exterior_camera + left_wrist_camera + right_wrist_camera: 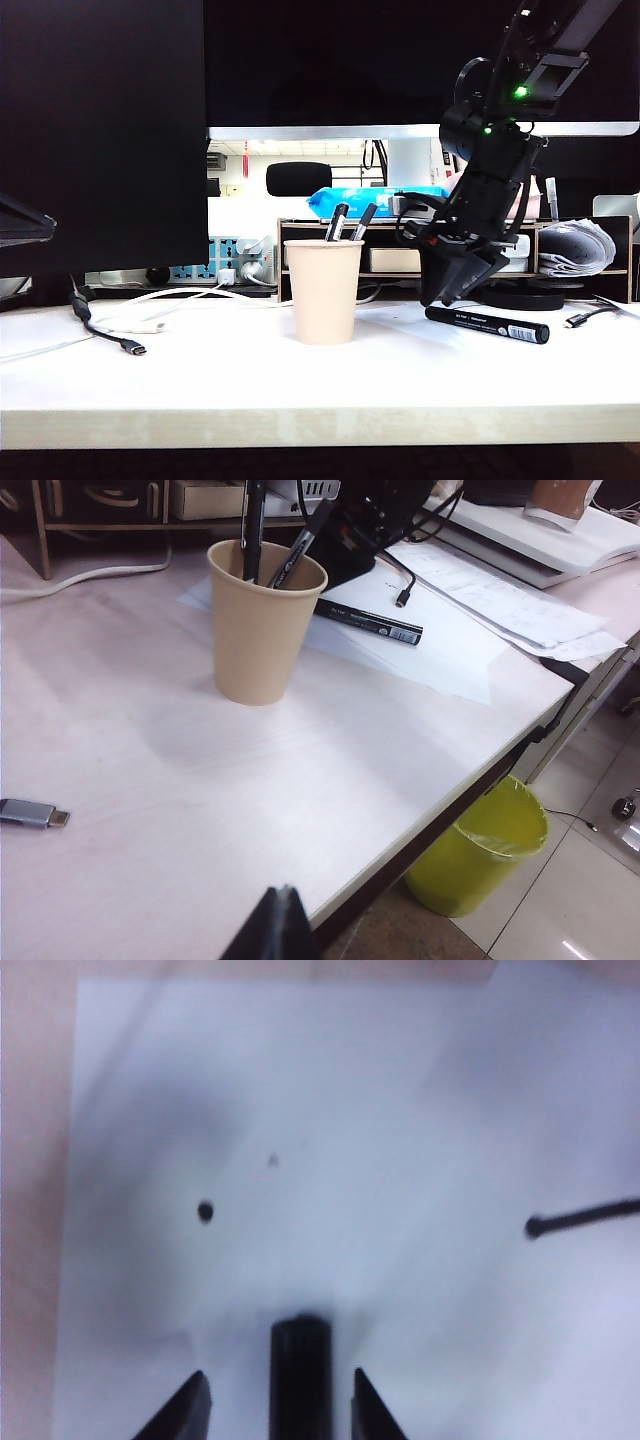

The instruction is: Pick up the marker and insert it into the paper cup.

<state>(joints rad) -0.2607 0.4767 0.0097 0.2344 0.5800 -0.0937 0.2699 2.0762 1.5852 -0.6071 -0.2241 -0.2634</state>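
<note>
The marker lies on the table between the spread fingers of the right tool, untouched, the cup well aside. The left tool barely shows; its state is unclear.

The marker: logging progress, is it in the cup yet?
Out. The marker lies flat on the table, right of the paper cup.

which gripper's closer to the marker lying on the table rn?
Right. The right gripper hangs open, fingers on either side of the marker. The left gripper sits at the near table edge, far past the paper cup.
</note>
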